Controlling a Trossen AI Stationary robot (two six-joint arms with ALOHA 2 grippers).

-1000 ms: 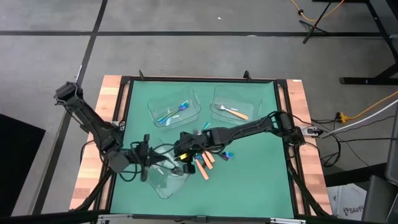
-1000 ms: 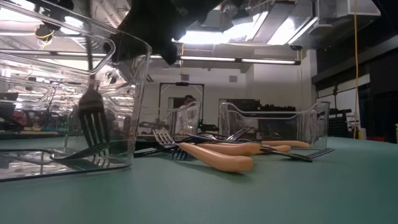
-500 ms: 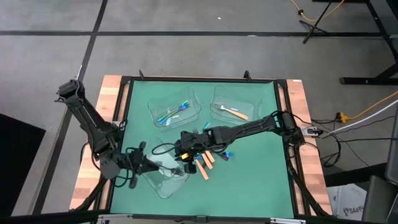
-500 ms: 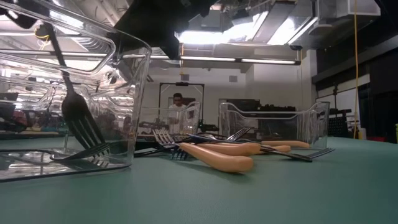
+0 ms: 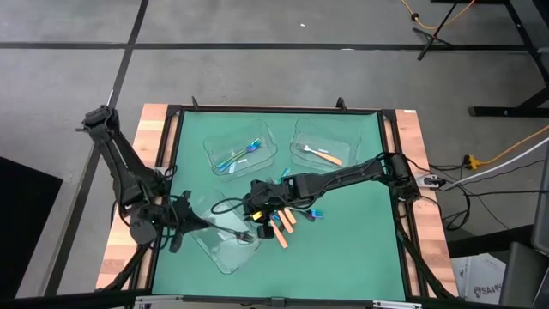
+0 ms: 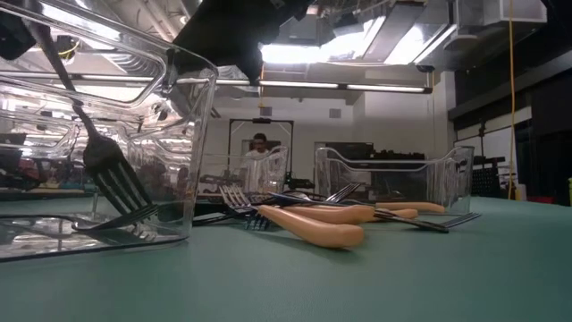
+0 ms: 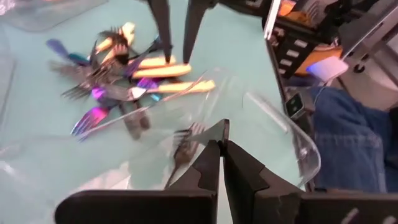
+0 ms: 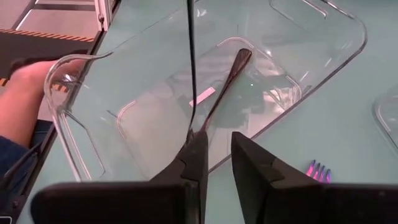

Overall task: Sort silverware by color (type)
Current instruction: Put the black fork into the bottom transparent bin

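Note:
A dark fork [image 6: 107,165] leans inside the near clear tray [image 5: 225,253], and my left gripper [image 5: 190,221] is shut on it from the tray's left side. A second dark fork [image 8: 227,81] lies flat on that tray's floor. Right of the tray lies the pile of silverware [image 5: 290,219], orange-handled and iridescent pieces. My right gripper [image 5: 255,210] hangs over the pile's left end with a gap between its fingers [image 7: 166,37] and nothing in it. At the far left, another tray [image 5: 266,142] holds iridescent pieces. The far right tray [image 5: 343,137] holds an orange-handled one. My left gripper holds the dark fork by the upper end of its handle [image 6: 40,45]; my own fingers [image 7: 208,158] hide the exact spot. The fingers slant down from the table's left. The fork leans with its handle toward the left, its tines [image 6: 134,207] on the tray's floor.
A person's hand [image 8: 31,78] and blue-clothed legs [image 7: 348,137] show just beyond the near tray. A thin cable loop [image 5: 225,206] hangs by my right hand. Bare green mat [image 5: 360,249] lies at the near right. A person stands in the room behind [image 6: 259,143].
My left gripper has drawn back toward the table's left edge and rolled, staying shut. The dark fork has tipped from nearly upright to a lean: its handle has swung left while its tines have stayed on the tray's floor.

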